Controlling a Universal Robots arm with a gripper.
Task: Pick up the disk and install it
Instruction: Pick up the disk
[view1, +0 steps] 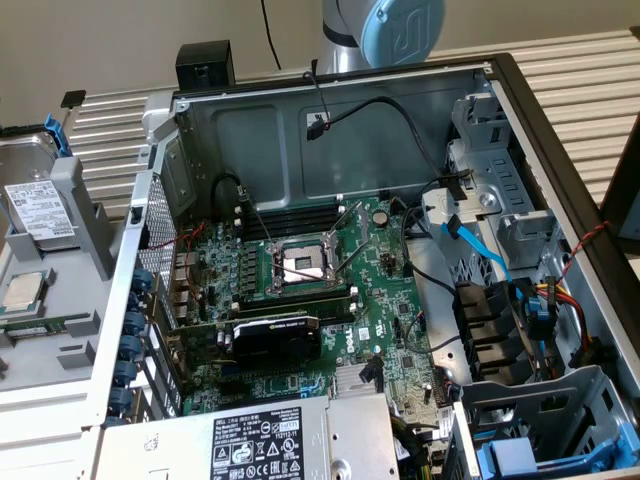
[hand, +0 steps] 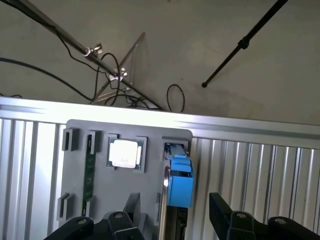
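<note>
While pincer (hand: 175, 202) gapes wide — empty — disk (hand: 179, 181) stands edge-up, lined up between fingers (hand: 220, 210).

Ribbed table (view1: 585, 95) carries grey tray (view1: 88, 215), computer case (view1: 300, 140).

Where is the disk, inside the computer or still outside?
Outside. The disk sits in the grey holder beside the open computer case, on the exterior view's left.

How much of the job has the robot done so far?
Nothing looks finished yet. The disk stands in its grey holder, outside the computer case. In hand: the gripper is open and empty, pointed at the disk without touching it. Left: the disk is not picked up and not installed in the case.
</note>
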